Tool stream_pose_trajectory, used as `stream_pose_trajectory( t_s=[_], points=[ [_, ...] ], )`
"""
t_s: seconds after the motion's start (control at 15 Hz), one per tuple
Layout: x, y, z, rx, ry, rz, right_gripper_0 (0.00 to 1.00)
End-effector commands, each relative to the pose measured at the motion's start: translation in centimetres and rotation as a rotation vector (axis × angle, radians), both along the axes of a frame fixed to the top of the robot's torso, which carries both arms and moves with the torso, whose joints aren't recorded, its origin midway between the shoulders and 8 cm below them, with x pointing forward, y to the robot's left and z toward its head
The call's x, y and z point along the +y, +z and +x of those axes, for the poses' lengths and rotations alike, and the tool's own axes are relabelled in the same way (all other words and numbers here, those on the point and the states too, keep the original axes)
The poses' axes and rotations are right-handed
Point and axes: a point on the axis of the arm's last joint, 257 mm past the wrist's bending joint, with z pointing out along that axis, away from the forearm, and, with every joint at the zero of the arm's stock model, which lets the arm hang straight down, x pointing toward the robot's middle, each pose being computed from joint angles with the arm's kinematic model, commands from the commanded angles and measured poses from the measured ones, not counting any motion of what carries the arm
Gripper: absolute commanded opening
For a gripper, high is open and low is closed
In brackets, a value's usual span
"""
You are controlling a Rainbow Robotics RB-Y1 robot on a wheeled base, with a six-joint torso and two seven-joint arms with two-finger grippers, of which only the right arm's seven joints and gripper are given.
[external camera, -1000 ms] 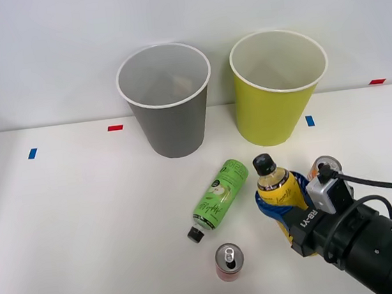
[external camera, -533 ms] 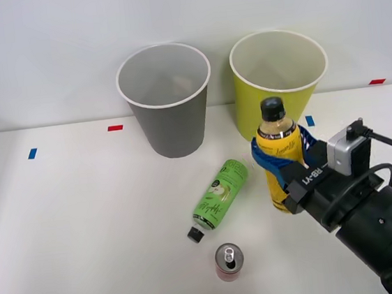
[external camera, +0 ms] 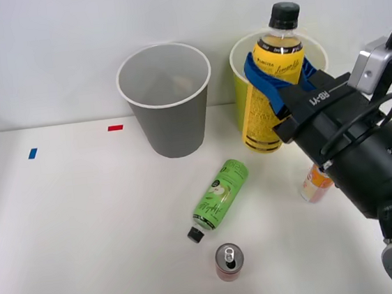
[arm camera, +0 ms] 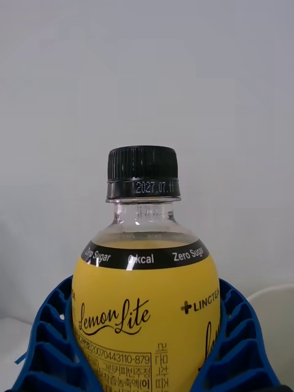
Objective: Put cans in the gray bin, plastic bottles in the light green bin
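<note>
Clearly, the yellow-label bottle (external camera: pixel 271 83) is clamped upright by the right gripper (external camera: pixel 279 89), whose blue ribbed fingers (arm camera: pixel 46 343) are wrapped around the label on both sides, leaving the black cap and neck free above them. It is held in the upper right of the frame, in front of the light green bin (external camera: pixel 247 106), probably so that it can be carried over the white rim and dropped base first. More height seems to be needed, since the bottle's base appears below rim level. The gray bin (external camera: pixel 168 101) stands just left of it, its mouth unobstructed. The green-label bottle (external camera: pixel 218 195) lies tilted at centre, the red can (external camera: pixel 228 262) stands below it, and the orange-and-white can (external camera: pixel 313 184) is partly hidden behind the arm at right. Open table (external camera: pixel 78 229) is left across the lower left.
</note>
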Motion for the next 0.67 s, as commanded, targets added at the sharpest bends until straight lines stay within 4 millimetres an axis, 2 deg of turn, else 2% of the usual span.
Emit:
stream_pose_trajectory(
  t_s=[0.07,0.33,0.6,0.67],
  points=[
    [-1.5,3.0,2.2,0.026,-0.022,0.031,0.0],
    [-2.9,4.9,5.6,0.044,-0.024,0.068,0.0],
    [-4.3,6.6,10.9,0.047,-0.057,0.092,0.0],
    [-4.4,7.0,11.7,0.043,-0.06,0.095,0.0]
  ],
)
